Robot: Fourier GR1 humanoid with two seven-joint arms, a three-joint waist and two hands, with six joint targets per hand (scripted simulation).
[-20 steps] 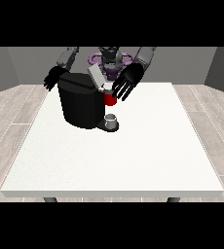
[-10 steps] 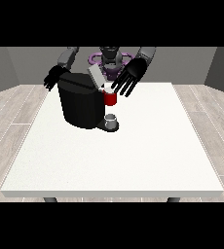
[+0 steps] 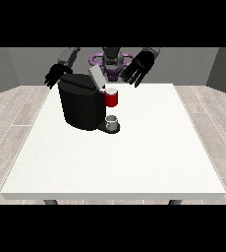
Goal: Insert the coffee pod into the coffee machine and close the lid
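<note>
**Lid up, robot hands clear of the coffee machine**

Progress looks partial, judging from how things lie. The black coffee machine (image 3: 84, 106) stands on the white tabletop (image 3: 134, 157), towards its far left part in the view. Its grey lid (image 3: 96, 78) is tilted up and back, so the closing step is not yet done.

At the machine's front a red thing at the machine (image 3: 111, 98) shows just under the raised lid. Below it, on the machine's base, sits a small grey thing (image 3: 113, 120). I cannot tell whether that is the coffee pod or a part of the machine, so I cannot say whether the pod is already loaded. No other grey piece shows on the bare surface.

The robot hand at the view's right (image 3: 137, 70) hangs above the far edge of the tabletop, to the right of the lid and apart from it. Its fingers are spread and straight, and it holds nothing. The robot hand at the view's left (image 3: 57, 75) hovers just behind the machine's top corner, fingers relaxed and pointing down, also with nothing in it. Whether it touches the machine is not clear.

What is left, as far as can be judged: confirm the pod is seated, then bring a hand onto the lid and press it down until it lies flat. The hand at the view's right seems the nearer to the lid.
</note>
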